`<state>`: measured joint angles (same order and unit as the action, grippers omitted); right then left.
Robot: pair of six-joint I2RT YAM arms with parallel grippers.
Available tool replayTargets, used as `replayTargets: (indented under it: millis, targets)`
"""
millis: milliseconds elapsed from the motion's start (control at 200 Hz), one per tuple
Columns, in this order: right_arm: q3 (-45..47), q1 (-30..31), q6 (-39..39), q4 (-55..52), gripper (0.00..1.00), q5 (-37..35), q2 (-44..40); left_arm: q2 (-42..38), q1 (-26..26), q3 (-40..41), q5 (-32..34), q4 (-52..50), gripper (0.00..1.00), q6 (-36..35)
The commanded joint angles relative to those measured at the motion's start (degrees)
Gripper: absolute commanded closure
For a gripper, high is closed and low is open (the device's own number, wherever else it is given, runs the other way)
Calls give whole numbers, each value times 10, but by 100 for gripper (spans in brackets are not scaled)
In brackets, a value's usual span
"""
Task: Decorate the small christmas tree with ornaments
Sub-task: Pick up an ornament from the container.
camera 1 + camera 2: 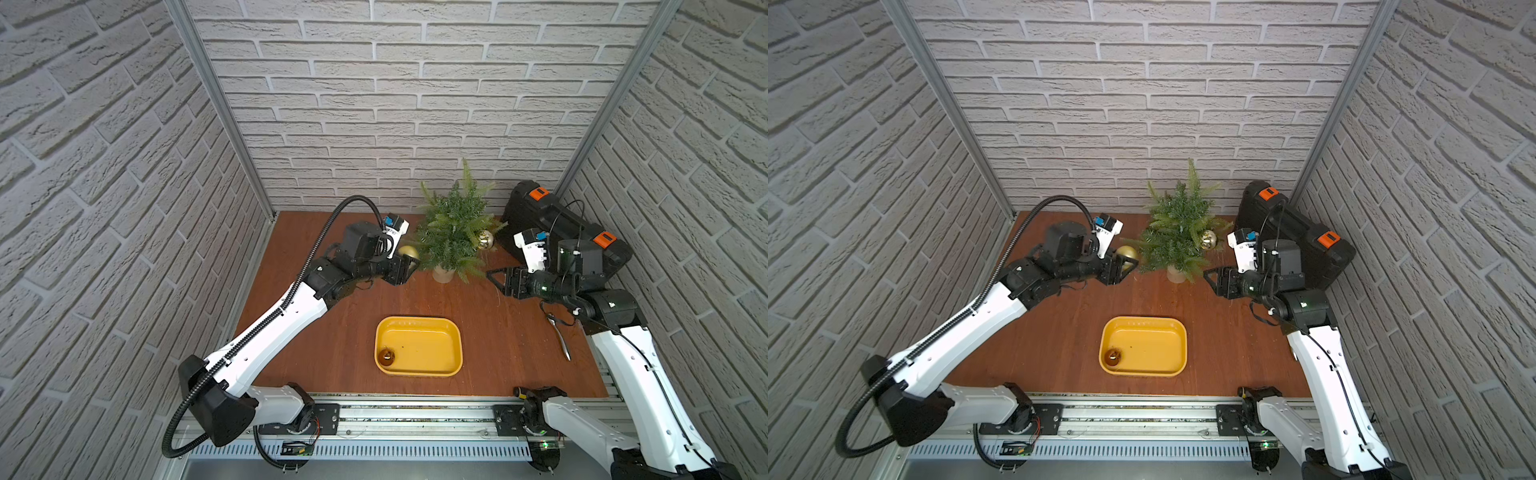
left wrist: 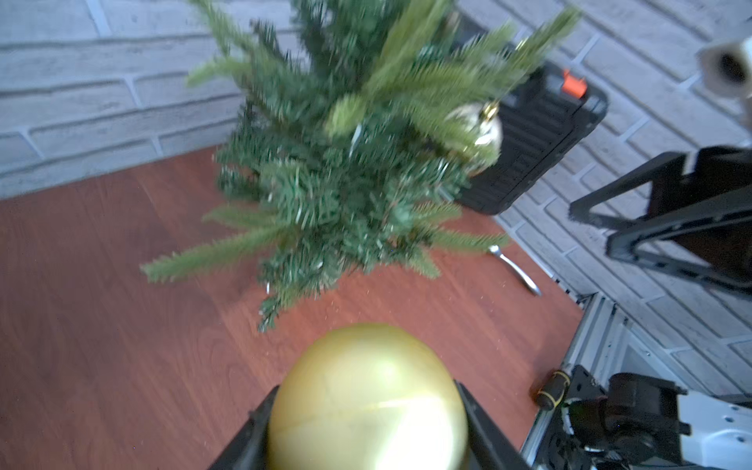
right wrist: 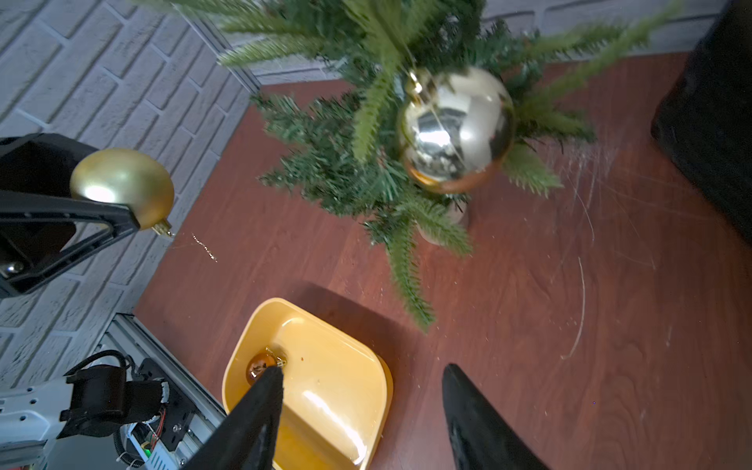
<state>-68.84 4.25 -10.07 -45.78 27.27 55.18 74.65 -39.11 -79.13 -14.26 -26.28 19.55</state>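
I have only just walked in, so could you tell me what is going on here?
The left end effector is shut on a matte gold ball beside the small christmas tree, where a shiny pale-gold ball hangs. The right end effector is open and empty. An amber-brown ball lies in the yellow tray.
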Motion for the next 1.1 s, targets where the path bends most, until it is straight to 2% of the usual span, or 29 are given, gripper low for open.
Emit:
replayTargets:
  millis: [0,75,315,545,725,890,1095]
  targets:
    - [-18,1,3,90,39,71,-8,13,14,-52,-63,54,55,-28]
    - [-18,8,0,121,41,97,0,31,20,-89,-72,55,55,-36]
    - [-56,61,17,177,45,122,47,78,34,-167,-168,91,57,-77]
    - [-78,106,58,257,54,165,92,116,75,-209,-299,156,62,-30]
    - [-109,129,73,292,59,163,126,127,93,-218,-399,203,64,3]
    - [-137,138,72,320,62,180,150,125,94,-221,-428,201,66,0]
    - [-153,159,122,324,63,182,163,121,94,-221,-430,190,66,-2]
